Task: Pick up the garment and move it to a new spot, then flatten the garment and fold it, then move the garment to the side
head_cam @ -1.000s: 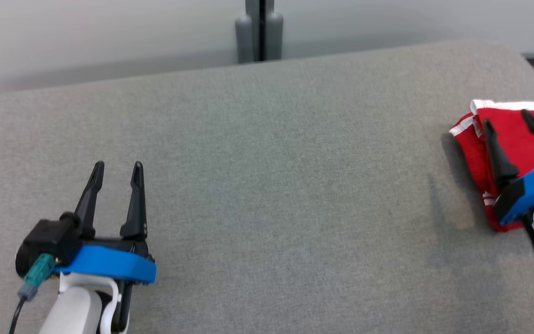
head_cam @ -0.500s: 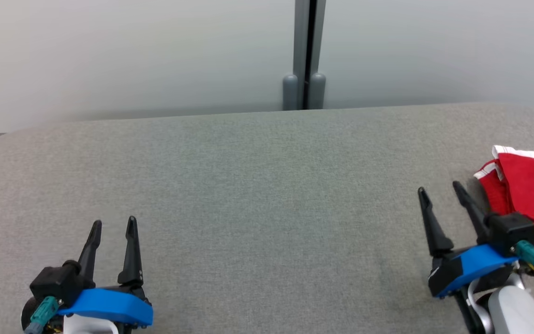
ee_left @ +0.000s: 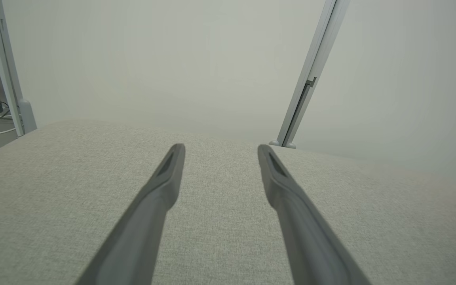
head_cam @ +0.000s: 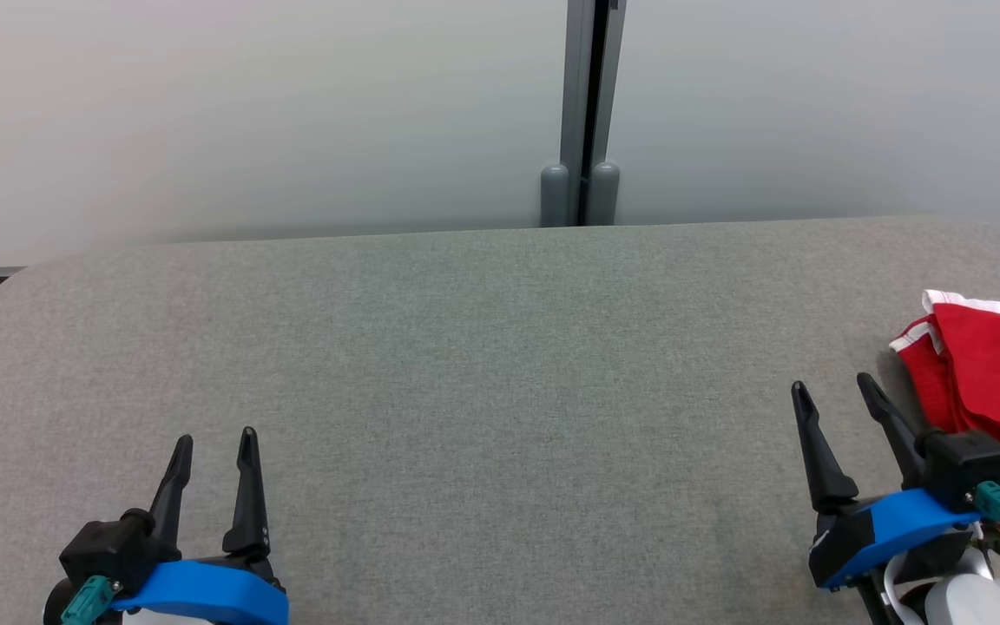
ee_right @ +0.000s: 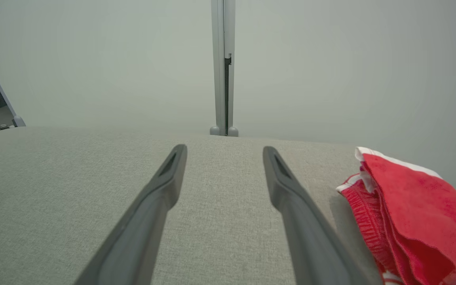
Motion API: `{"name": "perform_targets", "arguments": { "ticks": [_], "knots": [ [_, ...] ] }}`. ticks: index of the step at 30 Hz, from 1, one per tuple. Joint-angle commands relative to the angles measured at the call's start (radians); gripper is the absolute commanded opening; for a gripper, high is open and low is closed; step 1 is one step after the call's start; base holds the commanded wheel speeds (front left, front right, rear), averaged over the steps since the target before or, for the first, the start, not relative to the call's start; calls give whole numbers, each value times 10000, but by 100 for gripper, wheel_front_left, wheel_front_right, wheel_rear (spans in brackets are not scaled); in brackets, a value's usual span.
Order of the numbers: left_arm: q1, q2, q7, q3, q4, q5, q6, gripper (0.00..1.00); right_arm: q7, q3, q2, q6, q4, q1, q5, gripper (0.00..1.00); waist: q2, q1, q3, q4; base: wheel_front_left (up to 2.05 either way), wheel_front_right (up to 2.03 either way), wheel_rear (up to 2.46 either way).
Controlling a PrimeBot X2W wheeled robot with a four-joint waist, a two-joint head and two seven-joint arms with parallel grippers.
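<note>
Office-like test room, pale partition panels [head_cam: 248,113], grey metal post [head_cam: 588,95], grey fabric-covered table [head_cam: 465,347]

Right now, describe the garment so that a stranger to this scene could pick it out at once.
Start at the wide grey cloth-covered table that spans the head view. Follow it to its right edge, just beyond the open right fingers. There lies the garment, a folded red bundle with white trim, the only red thing in sight.
</note>
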Motion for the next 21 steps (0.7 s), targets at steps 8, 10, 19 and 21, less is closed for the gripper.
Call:
{"name": "perform_targets", "arguments": {
  "ticks": [8, 10, 19, 21],
  "knots": [
    [49, 69, -40, -13, 85, 86, -55, 100, 73, -106, 206, 6, -136, 390, 61, 100, 0, 1, 18, -124, 0, 0, 0],
    [20, 91, -40, -22, 107, 82, -69, 100, 63, -75, 238, 6, -107, 408, 68, 100, 0, 1, 21, -133, 0, 0, 0],
    [-18, 163, -36, -58, 158, 18, -65, 100, 120, -58, 235, 6, -116, 367, 49, 100, 0, 1, 33, -151, 0, 0, 0],
    [-27, 179, -27, -77, 174, -6, -76, 100, 140, -73, 239, 6, -133, 372, 38, 100, 0, 1, 38, -149, 0, 0, 0]
  ]
}}
